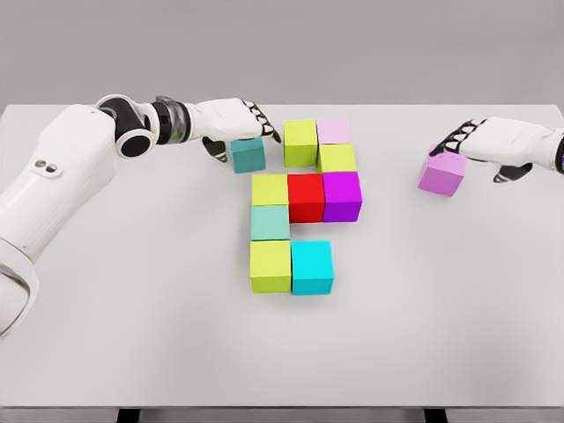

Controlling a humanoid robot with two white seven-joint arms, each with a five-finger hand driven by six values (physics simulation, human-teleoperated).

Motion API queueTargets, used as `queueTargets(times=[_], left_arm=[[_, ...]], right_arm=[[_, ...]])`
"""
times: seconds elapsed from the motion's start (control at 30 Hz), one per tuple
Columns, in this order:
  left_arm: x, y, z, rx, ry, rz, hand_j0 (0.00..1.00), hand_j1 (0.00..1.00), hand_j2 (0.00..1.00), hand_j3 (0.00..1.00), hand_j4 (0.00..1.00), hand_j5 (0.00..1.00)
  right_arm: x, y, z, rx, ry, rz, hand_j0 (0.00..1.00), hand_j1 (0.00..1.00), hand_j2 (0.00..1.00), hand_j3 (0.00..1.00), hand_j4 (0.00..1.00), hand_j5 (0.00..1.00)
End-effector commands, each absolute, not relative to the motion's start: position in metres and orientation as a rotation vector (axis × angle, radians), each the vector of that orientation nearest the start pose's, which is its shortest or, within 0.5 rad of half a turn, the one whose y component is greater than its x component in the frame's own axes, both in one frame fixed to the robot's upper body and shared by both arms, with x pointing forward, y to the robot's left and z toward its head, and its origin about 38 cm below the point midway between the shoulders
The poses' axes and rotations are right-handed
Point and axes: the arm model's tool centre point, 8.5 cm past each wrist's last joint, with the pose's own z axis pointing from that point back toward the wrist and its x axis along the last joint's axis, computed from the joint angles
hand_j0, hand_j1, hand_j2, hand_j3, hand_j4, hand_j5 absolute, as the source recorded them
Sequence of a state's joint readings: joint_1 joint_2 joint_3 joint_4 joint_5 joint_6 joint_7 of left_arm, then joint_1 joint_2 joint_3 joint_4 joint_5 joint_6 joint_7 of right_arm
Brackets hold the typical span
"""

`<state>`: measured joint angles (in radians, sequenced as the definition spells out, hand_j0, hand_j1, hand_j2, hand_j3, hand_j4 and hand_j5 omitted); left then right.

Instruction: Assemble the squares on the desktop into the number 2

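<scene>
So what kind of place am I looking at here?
Likely a simulated test bench, not a real room: a plain white table against a blank grey backdrop, flat-coloured cubes like the red cube, and smooth rendered white arms.

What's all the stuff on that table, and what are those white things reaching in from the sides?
Yellow-green cubes: four, in the central cluster.
Pale pink cube: one, cluster's far right.
Red cube: one, cluster's middle.
Purple cube: one, right of the red.
Mint cube: one, left column.
Cyan cube: one, near row.
Teal cube: one, under the left hand.
Violet cube: one, apart at right.
Table: one, white.
Left hand: white, fingers around the teal cube.
Right hand: white, fingers over the violet cube.
</scene>
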<state>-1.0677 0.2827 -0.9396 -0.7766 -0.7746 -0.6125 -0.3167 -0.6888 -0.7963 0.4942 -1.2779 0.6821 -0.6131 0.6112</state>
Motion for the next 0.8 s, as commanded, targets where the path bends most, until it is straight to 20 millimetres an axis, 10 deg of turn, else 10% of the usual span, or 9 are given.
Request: queueTargets(times=[0.0, 0.3, 0.77], left_arm=[[0.553, 0.151, 0.19, -0.727, 1.774, 3.045, 1.0, 1.0, 1.0, 1.0, 1.0, 1.0], [0.561, 0.165, 0.217, -0.801, 1.923, 2.975, 1.0, 1.0, 1.0, 1.0, 1.0, 1.0], [0.539, 0.31, 0.238, -1.136, 1.915, 3.006, 0.94, 0.94, 0.94, 0.94, 0.94, 0.94]], right_arm=[[0.472, -0.366, 0.208, -0.643, -1.054, 2.103, 0.99, 0.99, 0.99, 0.99, 0.99, 0.99], [0.49, -0.362, 0.211, -0.652, -1.064, 2.061, 0.99, 0.99, 0.99, 0.99, 0.99, 0.99], [0.499, -0.356, 0.199, -0.635, -1.043, 2.049, 0.97, 0.97, 0.97, 0.97, 0.97, 0.97]])
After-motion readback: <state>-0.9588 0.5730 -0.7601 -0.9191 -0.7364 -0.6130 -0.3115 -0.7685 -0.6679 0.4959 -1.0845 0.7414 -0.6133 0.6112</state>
